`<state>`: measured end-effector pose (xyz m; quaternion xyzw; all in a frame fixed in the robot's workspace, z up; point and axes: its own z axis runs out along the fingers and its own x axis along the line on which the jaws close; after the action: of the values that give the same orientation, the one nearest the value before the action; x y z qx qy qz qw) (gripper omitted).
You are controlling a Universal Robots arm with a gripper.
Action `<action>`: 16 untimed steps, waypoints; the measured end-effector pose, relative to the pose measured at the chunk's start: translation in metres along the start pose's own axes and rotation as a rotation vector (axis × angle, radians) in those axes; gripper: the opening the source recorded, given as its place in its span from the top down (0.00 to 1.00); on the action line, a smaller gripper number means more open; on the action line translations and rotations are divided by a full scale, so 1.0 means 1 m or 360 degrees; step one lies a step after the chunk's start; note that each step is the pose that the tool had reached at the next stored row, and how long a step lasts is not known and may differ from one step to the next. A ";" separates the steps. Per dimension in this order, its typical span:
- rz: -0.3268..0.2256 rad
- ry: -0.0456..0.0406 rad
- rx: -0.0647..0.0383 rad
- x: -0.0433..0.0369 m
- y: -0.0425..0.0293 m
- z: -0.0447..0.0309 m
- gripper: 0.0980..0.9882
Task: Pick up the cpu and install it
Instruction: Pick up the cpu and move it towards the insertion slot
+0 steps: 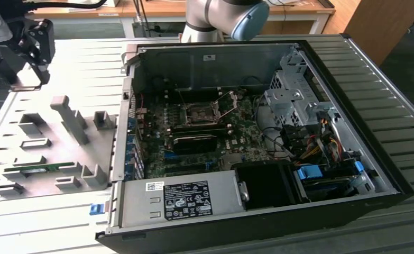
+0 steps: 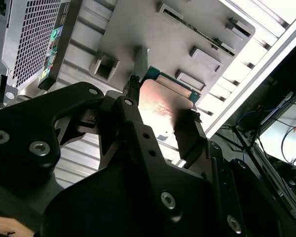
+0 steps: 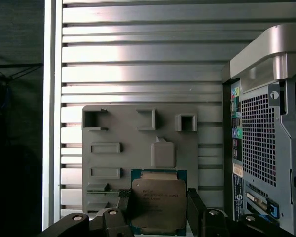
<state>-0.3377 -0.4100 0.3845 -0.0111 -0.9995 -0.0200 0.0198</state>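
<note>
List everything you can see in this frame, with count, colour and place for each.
chip: one, silvery-grey top on a green edge, held between the gripper's fingers.
tray: one, grey, with slots, on the table beside the computer case.
memory stick: one, green, lying in the tray.
computer case: one, black, side open, on the table.
socket: one, dark-framed, on the board inside the case.
power supply: one, silver with a black label, in the case's near corner.
table: one, pale grey, slatted, under everything.
arm: one, grey with a blue cap, behind the case.
gripper: one, black, closed on the chip.
</note>
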 end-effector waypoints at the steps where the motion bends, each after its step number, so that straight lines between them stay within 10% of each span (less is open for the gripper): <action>1: 0.0000 0.0000 0.0000 -0.0011 0.0000 0.0000 0.51; 16: 0.0000 0.0001 0.0000 -0.0115 0.0003 -0.0004 0.51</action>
<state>-0.3262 -0.4100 0.3845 -0.0111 -0.9995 -0.0200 0.0201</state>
